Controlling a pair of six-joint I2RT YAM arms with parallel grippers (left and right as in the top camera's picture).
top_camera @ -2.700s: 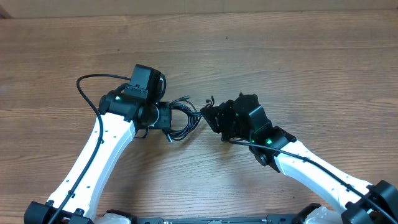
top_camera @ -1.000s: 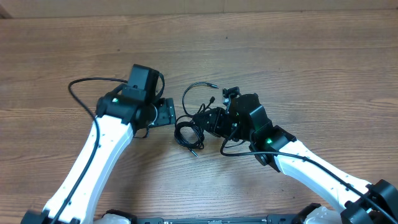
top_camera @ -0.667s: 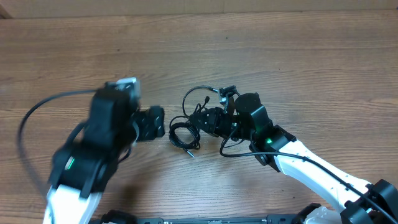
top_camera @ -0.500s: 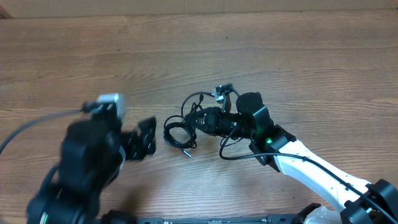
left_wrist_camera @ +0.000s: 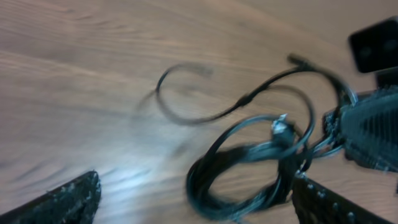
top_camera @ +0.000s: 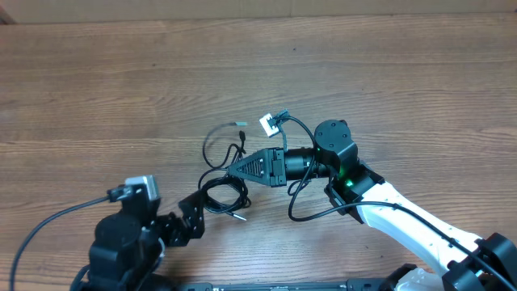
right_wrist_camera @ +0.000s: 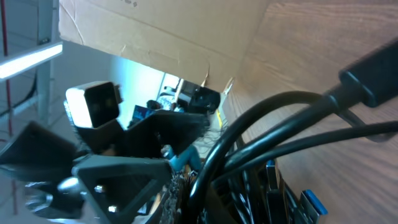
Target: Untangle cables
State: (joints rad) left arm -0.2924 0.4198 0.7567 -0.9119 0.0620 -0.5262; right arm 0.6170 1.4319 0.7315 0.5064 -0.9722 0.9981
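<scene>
Several thin black flexible cables [top_camera: 220, 196] hung tangled, pinched in the right gripper [top_camera: 237, 168]; the left gripper [top_camera: 192, 217] gaped wide nearby.

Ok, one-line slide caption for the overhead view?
Right gripper shut on the tangled black cables above a wooden table; left gripper, jaws open, next to them.

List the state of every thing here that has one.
cables: tangled, one bunch coiled in the air below the right tool, one loop spread out beside it.
left tool: open, holding nothing.
right tool: shut on the cables.
</scene>
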